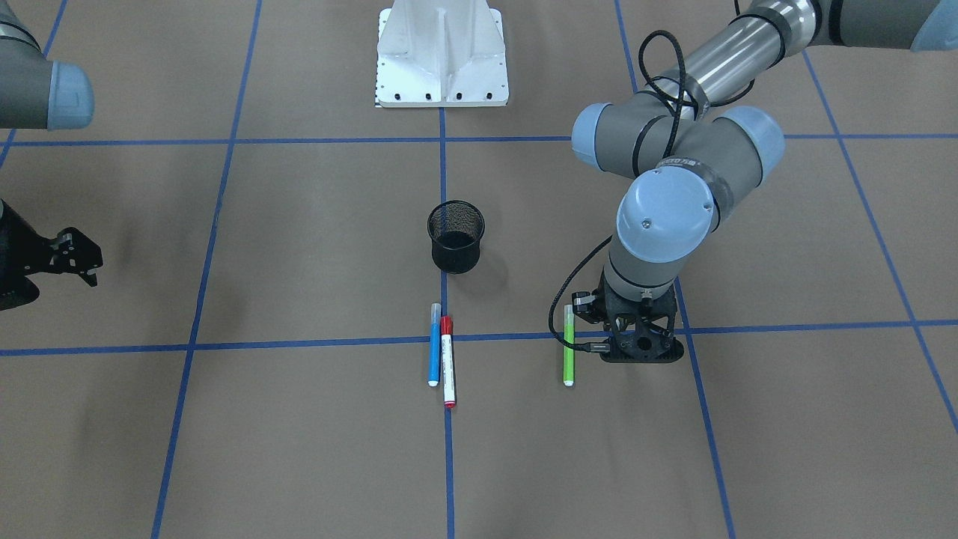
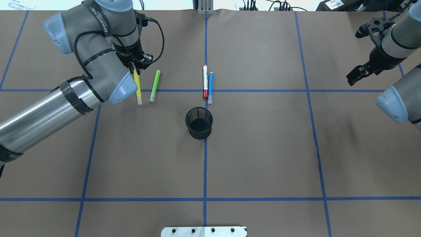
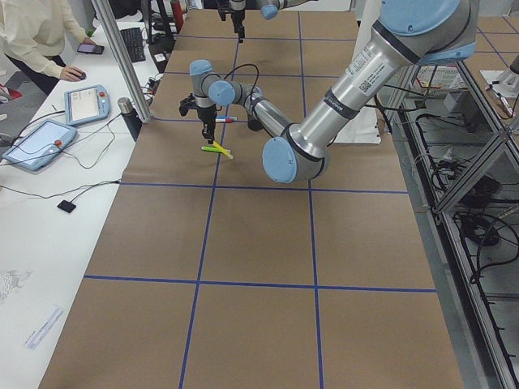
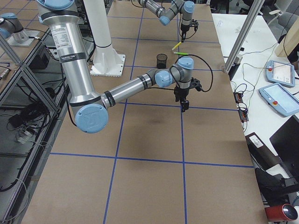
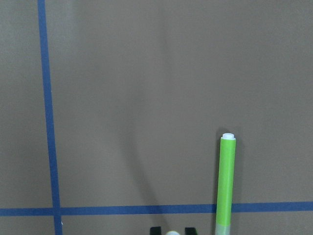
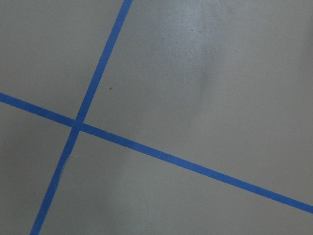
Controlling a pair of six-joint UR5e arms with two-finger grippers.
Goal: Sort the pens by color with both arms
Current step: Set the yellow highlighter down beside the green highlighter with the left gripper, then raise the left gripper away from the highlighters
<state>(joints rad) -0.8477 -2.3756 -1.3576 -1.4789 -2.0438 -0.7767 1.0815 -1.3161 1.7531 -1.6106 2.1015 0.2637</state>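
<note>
Beside green pen, left hand straddles end of yellow pen, grip unclear, right hand spread.

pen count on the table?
4. Yellow pen at the left gripper's tips, green pen just beside it; red-capped white pen and blue pen side by side near the mesh cup. Cup interior too dark to rule out more.

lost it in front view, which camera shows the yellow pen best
Overhead exterior: the yellow pen shows nearly whole by the left hand. Front-facing hides it behind that hand; side views show slivers.
</note>
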